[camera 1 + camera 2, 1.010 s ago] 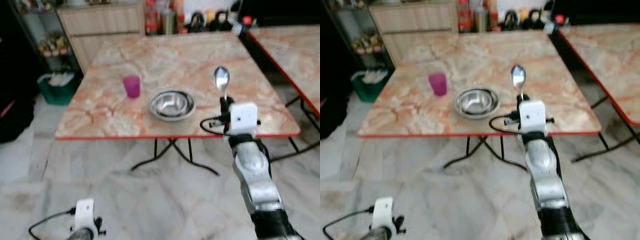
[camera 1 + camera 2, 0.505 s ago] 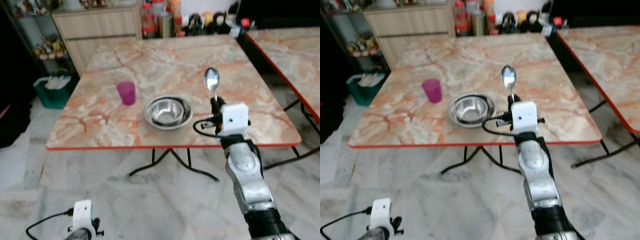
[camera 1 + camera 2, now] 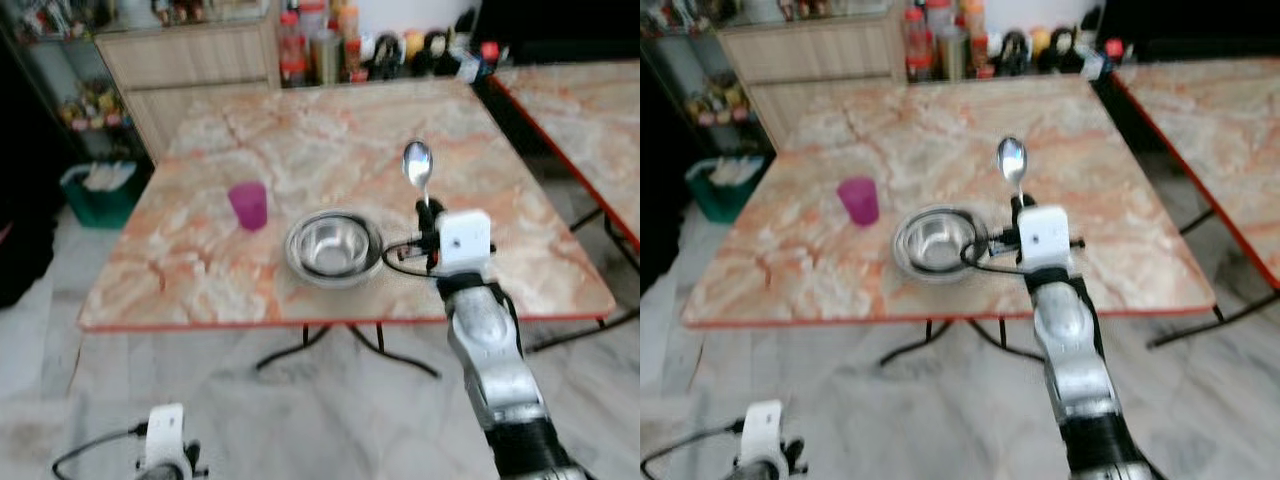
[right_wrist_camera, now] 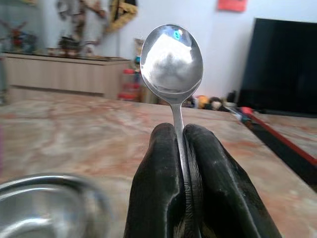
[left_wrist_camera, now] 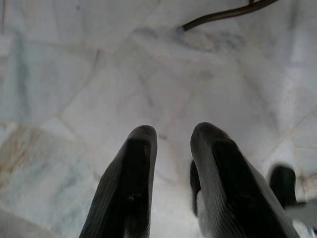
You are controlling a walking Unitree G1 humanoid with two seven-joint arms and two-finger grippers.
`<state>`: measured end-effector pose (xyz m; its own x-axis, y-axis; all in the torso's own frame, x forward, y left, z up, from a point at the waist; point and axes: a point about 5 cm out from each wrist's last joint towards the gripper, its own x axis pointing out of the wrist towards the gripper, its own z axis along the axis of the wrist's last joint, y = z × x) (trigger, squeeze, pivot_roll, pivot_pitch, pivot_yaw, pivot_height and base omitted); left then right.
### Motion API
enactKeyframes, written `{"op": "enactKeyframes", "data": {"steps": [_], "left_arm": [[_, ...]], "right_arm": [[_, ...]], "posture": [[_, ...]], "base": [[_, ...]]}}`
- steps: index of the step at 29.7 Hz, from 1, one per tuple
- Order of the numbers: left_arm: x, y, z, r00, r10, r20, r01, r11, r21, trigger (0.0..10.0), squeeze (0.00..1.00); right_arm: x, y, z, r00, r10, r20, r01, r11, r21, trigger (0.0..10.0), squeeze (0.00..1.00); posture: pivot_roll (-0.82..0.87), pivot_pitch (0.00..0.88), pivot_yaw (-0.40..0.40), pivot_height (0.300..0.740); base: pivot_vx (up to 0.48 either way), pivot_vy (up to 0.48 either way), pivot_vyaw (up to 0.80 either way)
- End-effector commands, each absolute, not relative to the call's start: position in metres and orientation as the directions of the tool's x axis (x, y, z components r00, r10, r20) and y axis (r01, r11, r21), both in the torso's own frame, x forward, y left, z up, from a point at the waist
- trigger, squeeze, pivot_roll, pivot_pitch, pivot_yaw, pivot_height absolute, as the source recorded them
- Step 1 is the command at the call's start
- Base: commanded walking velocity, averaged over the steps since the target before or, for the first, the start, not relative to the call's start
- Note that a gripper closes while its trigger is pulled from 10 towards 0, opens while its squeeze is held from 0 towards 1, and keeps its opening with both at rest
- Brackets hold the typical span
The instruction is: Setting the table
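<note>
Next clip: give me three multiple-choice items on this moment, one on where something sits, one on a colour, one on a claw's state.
1. Where is the steel bowl?
A. On the floor
B. On the marble table, near its front edge
C. On the cabinet

2. What colour is the cup?
A. Pink
B. Blue
C. Yellow

3. What is the right claw doing?
A. Hanging open
B. Shut on a fork
C. Shut on the spoon, which stands upright

Answers: 1 B, the bowl rests on the table right of the cup. 2 A, the cup is plainly pink. 3 C, the right wrist view shows both fingers clamping the handle, bowl end up.
</note>
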<state>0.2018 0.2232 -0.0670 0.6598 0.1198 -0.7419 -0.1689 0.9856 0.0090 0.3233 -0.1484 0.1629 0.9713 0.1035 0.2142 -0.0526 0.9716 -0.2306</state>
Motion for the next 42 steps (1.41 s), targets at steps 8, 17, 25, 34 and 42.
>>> {"op": "enactKeyframes", "data": {"steps": [8, 17, 25, 34, 42], "left_arm": [[0.201, 0.219, -0.069, 0.648, 0.11, -0.754, -0.167, 0.986, 0.0, 10.0, 0.0], [0.202, 0.219, -0.068, 0.652, 0.113, -0.749, -0.172, 0.985, -0.001, 10.0, 0.0], [0.202, 0.219, -0.068, 0.652, 0.112, -0.75, -0.171, 0.985, -0.002, 10.0, 0.0], [0.202, 0.219, -0.068, 0.652, 0.107, -0.75, -0.166, 0.986, -0.004, 10.0, 0.0], [0.202, 0.218, -0.068, 0.652, 0.103, -0.751, -0.165, 0.986, -0.008, 10.0, 0.0]], "right_arm": [[0.324, -0.155, 0.162, 0.979, 0.059, 0.194, -0.023, 0.983, -0.184, 10.0, 0.0], [0.32, -0.154, 0.153, 0.991, 0.025, 0.132, -0.007, 0.991, -0.134, 10.0, 0.0], [0.308, -0.151, 0.15, 0.999, -0.01, 0.053, 0.014, 0.997, -0.076, 10.0, 0.0], [0.293, -0.158, 0.135, 0.992, -0.073, -0.105, 0.073, 0.997, -0.002, 10.0, 0.0], [0.284, -0.178, 0.115, 0.968, -0.109, -0.226, 0.093, 0.992, -0.082, 10.0, 0.0]], "posture": [[-0.05, 0.08, 0.073, 0.74], [-0.05, 0.083, 0.072, 0.74], [-0.06, 0.089, 0.07, 0.74], [-0.06, 0.09, 0.069, 0.74], [-0.07, 0.087, 0.065, 0.74]], "base": [[0.421, 0.0, 0.0], [0.13, 0.0, 0.0], [0.0, 0.0, 0.0], [0.0, 0.0, 0.0], [0.0, 0.0, 0.0]]}}
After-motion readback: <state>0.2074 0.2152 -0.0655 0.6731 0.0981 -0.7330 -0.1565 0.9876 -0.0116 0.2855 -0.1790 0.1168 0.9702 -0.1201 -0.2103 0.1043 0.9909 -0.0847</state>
